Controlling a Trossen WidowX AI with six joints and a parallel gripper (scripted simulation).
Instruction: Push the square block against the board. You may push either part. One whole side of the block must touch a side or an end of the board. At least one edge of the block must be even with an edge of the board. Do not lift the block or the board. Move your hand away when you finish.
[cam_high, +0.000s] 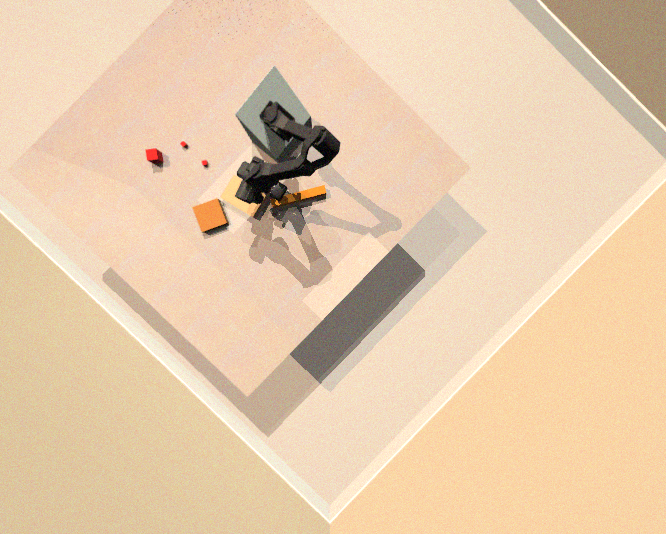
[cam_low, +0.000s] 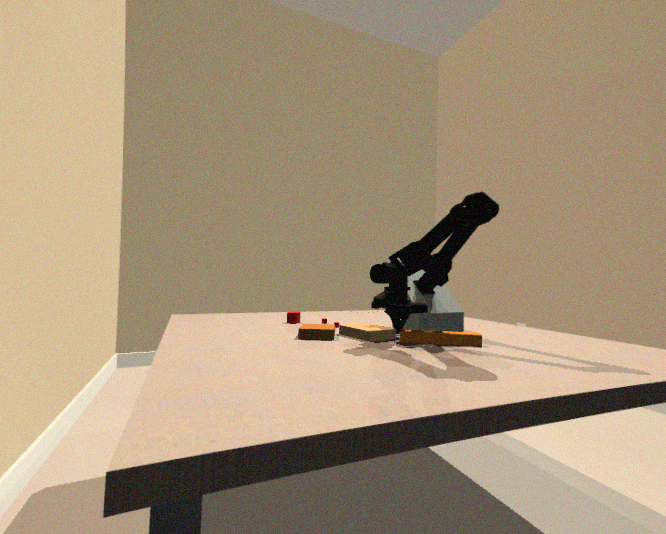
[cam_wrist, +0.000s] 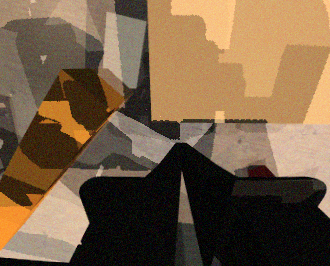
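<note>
A dark-orange square block lies flat on the left, out of the wrist view. A flat tan piece lies just right of it, with a narrow gap between them in the exterior view. A long, narrow orange bar lies farther right, at an angle to the tan piece. Which of these is the board I cannot tell. My gripper is shut and empty, low by the tan piece's edge near the bar's left end. Contact is unclear; the arm hides the tips in the top view.
A red cube and two small red cubes lie beyond the square block and tan piece. The grey-green arm base stands behind the bar. My arm bends over the tan piece.
</note>
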